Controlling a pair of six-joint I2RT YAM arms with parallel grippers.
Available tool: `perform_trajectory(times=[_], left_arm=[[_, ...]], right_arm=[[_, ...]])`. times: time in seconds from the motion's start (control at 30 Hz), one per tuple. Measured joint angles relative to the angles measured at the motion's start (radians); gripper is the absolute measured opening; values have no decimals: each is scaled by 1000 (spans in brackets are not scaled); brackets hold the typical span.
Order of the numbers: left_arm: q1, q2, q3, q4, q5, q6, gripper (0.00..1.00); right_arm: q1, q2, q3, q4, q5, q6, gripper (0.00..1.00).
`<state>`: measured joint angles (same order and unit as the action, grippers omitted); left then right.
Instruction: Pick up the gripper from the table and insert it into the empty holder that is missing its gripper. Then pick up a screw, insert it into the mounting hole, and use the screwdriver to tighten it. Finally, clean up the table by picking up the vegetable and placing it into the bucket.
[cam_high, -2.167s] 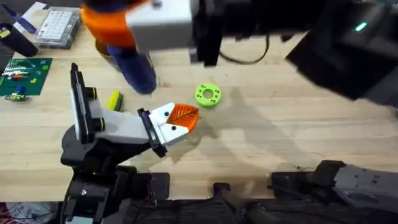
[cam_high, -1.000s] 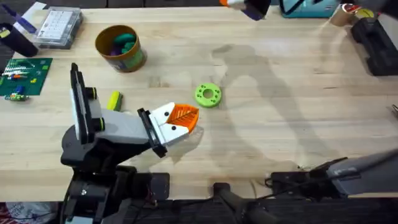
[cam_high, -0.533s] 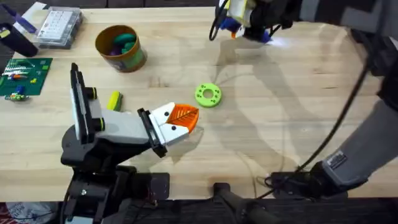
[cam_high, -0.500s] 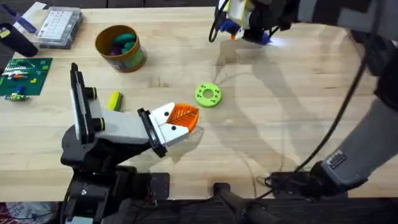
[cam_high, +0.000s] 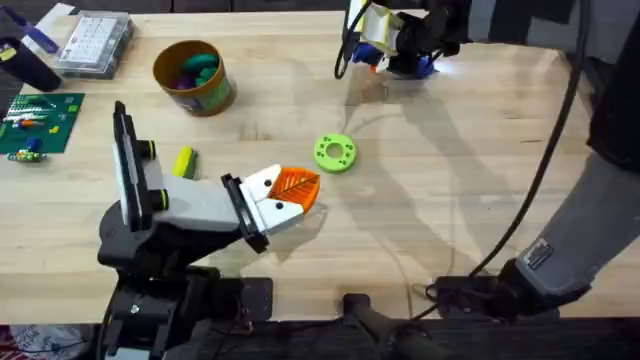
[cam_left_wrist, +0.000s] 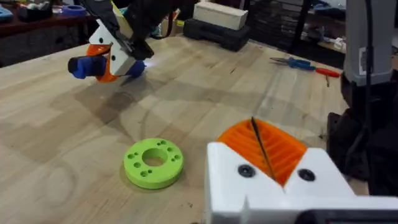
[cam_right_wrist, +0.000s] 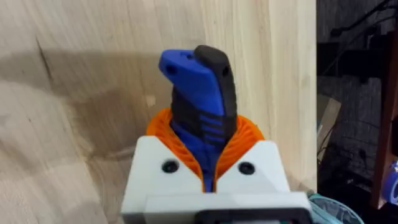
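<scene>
The right gripper (cam_high: 385, 45) is closed on the screwdriver (cam_right_wrist: 200, 93) near the far edge of the bench (cam_high: 450, 190), right of its middle; the blue handle sits clamped between the orange ribbed pads (cam_right_wrist: 249, 138), and its bit is hidden from view. The left gripper (cam_high: 290, 195) hangs near the bench's middle, left of centre, its orange pads pressed narrow together with nothing between them. The lime-green disc (cam_high: 334, 153) lies just beyond the left gripper. The vegetable (cam_high: 184, 162) rests left of that gripper, beside the left arm, partly cut off by it. The bucket (cam_high: 193, 76) stands toward the far left corner, well apart from both grippers, with a clear parts box (cam_high: 93, 42) nearer that corner.
</scene>
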<state>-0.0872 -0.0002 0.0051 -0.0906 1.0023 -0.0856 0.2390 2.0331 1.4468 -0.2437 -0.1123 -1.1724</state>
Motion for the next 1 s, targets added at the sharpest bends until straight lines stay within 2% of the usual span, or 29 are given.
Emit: perform_trajectory(times=[0.13, 0.17, 0.23, 0.33, 0.47, 0.5, 0.6, 1.0], left_arm=[[0, 0, 0, 0, 0, 0, 14], [0, 0, 0, 0, 0, 0, 14], [0, 0, 0, 0, 0, 0, 14], [0, 0, 0, 0, 0, 0, 14], [0, 0, 0, 0, 0, 0, 14], [0, 0, 0, 0, 0, 0, 14], [0, 0, 0, 0, 0, 0, 14], [0, 0, 0, 0, 0, 0, 14]], right_arm=[[0, 0, 3, -21, 3, -4, 47], [0, 0, 4, -23, 4, -5, 75], [0, 0, 4, -33, 3, 1, 231], [0, 1, 4, -40, 3, -4, 674], [0, 1, 5, -48, 3, -2, 868], [0, 1, 5, -51, 3, -4, 954], [0, 1, 5, -57, 4, -3, 994], [0, 1, 5, -64, 4, -4, 995]])
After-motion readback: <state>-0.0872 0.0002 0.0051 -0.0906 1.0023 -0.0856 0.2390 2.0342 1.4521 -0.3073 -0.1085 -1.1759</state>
